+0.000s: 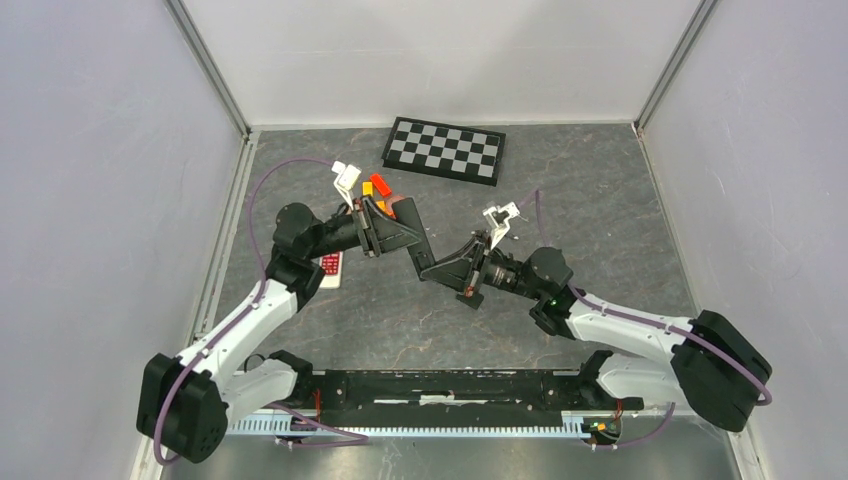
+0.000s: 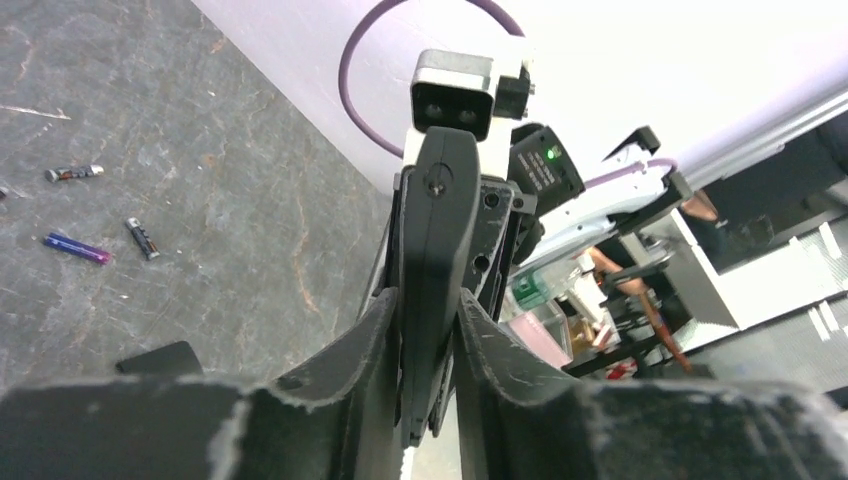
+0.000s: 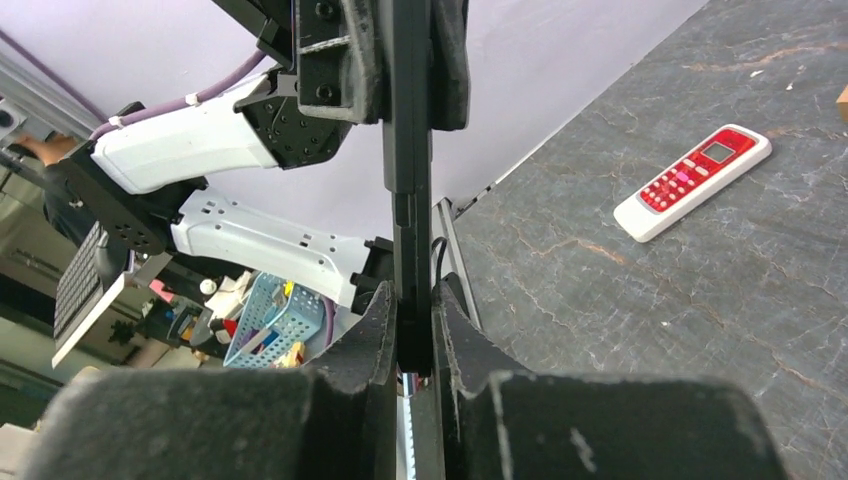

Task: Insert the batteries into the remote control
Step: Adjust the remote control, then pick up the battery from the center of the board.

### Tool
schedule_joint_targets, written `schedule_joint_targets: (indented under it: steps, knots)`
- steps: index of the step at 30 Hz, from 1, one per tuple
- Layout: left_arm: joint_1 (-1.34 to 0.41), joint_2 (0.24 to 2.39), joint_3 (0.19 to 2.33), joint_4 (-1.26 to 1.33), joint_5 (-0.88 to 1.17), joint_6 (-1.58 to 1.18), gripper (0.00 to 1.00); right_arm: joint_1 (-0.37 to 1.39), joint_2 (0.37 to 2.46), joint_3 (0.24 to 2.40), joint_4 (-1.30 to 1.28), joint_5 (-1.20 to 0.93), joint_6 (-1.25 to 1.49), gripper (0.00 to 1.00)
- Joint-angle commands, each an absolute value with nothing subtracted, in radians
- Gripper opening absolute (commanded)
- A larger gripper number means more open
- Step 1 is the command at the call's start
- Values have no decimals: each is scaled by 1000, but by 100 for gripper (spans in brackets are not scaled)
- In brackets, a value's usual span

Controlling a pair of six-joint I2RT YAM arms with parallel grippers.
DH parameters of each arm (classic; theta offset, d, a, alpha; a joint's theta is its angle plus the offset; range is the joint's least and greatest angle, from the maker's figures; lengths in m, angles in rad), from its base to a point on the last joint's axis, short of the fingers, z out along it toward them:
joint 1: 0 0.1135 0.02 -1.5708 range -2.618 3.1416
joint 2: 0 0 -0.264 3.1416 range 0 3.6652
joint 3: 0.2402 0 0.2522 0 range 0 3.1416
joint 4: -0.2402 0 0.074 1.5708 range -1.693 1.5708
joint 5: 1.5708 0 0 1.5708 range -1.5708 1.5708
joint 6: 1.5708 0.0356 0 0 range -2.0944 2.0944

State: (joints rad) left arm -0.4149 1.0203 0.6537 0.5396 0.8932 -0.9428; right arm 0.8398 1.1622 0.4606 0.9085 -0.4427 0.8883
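Note:
A black remote control is held off the table between both grippers. My left gripper is shut on one end of it. In the left wrist view the remote stands edge-on between the fingers of the left gripper. My right gripper is shut on the other end, and in the right wrist view that gripper clamps the remote's thin edge. Three batteries lie on the table in the left wrist view: a blue-purple one, a dark one and a silvery one.
A red-and-white remote lies on the table under the left arm and shows in the right wrist view. A small flat black piece lies near the batteries. Orange and red blocks and a checkerboard lie at the back.

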Motion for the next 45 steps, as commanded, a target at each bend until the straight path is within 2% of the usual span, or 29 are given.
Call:
schedule_joint_targets:
  steps: [1, 3, 4, 5, 8, 10, 12, 17, 22, 24, 30, 35, 45]
  knots:
    - [-418, 1081, 631, 724, 843, -1084, 26, 841, 1183, 469, 976, -409, 940, 11]
    - [-418, 1093, 628, 740, 843, -1088, 18, 840, 1191, 472, 976, -407, 940, 12]
    - [-418, 1096, 626, 749, 842, -1085, 11, 841, 1194, 475, 968, -410, 940, 13]
    - [-418, 1096, 624, 750, 843, -1076, 3, 839, 1199, 480, 959, -411, 937, 19]
    - [-416, 1074, 640, 619, 803, -988, 2, 834, 1180, 476, 900, -384, 908, 59]
    - [-416, 1053, 662, 465, 736, -877, 2, 818, 1145, 473, 822, -347, 868, 75]
    - [-416, 1040, 685, 322, 673, -804, 2, 788, 1093, 473, 737, -307, 821, 82]
    - [-415, 1042, 697, 190, 587, -748, 2, 712, 1010, 534, 442, -210, 673, 79]
    - [-416, 1039, 703, 79, 494, -708, 2, 691, 1020, 650, 35, 114, 502, 61]
    - [-414, 1038, 700, 65, 480, -700, 2, 683, 1049, 672, -54, 212, 483, 57]
    - [-416, 1041, 699, 56, 473, -703, 2, 671, 1254, 777, -116, 275, 354, 48]
    - [-415, 1030, 703, 22, 459, -682, 2, 666, 1463, 937, -241, 305, 276, 47]
    - [-415, 1053, 709, 6, 454, -666, 2, 666, 1699, 1058, -287, 343, 252, 43]
